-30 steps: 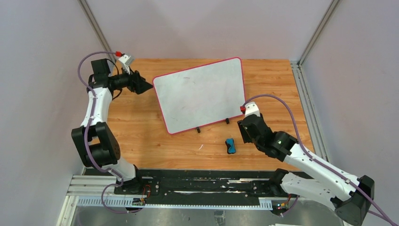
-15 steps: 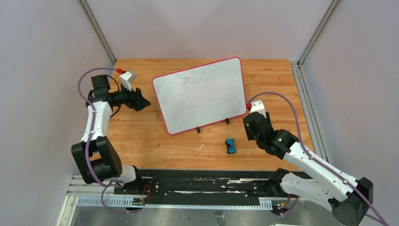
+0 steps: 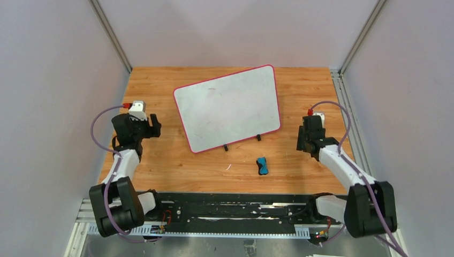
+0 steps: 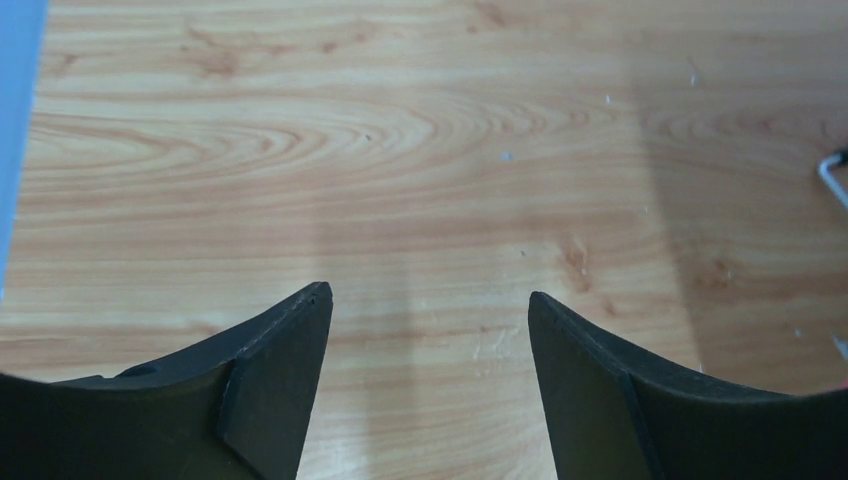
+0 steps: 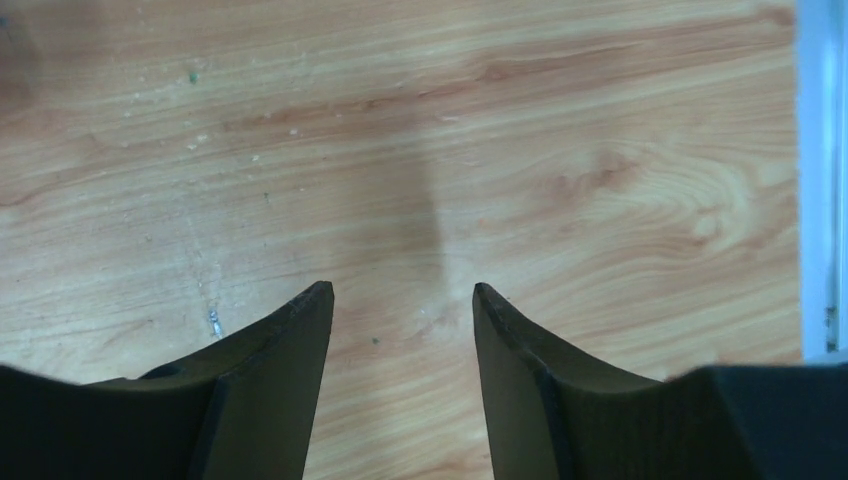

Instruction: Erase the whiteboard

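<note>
One whiteboard (image 3: pixel 227 107) with a thin pink-red rim lies tilted at the middle of a wooden table (image 3: pixel 160 160), between the two arms and farther from the bases than either gripper. Its surface is nearly clean, with only a few faint marks that form no readable writing. Two small black feet sit along its near edge. One small blue bow-shaped eraser (image 3: pixel 262 165) lies on the wood near that edge, to the left of the right gripper (image 3: pixel 309 140) and apart from it. No labels or brand names can be read anywhere, and there are no containers. The left gripper (image 3: pixel 143 128) hangs over bare wood to the left of the whiteboard, fingers (image 4: pixel 270 385) spread apart with nothing between them. In the right wrist view, the right gripper's fingers (image 5: pixel 270 385) are likewise parted over bare wood, holding nothing.
</note>
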Motion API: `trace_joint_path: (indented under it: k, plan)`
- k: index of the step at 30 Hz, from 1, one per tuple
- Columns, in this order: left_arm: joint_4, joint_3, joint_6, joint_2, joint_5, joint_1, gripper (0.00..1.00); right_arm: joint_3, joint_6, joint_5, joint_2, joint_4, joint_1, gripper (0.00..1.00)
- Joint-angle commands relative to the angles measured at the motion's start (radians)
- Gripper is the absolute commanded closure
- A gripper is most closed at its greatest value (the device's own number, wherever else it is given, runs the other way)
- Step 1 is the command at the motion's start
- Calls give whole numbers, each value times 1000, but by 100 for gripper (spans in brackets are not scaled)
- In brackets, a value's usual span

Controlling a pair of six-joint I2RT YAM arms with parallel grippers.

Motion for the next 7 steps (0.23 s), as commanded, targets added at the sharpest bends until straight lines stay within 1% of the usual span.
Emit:
trace_joint_path:
  k: [1, 2, 3, 7]
  plan:
    - [227, -38, -108, -12, -63, 4, 24, 52, 49, -93, 117, 53, -16, 50]
    - [229, -39, -109, 0, -62, 4, 25, 51, 48, -103, 129, 64, -16, 55]
    - [232, -37, -116, 5, -65, 3, 26, 41, 41, -124, 128, 85, -15, 58]
    - [240, -51, -113, -9, -69, 4, 26, -3, 52, -97, 56, 121, -14, 58]
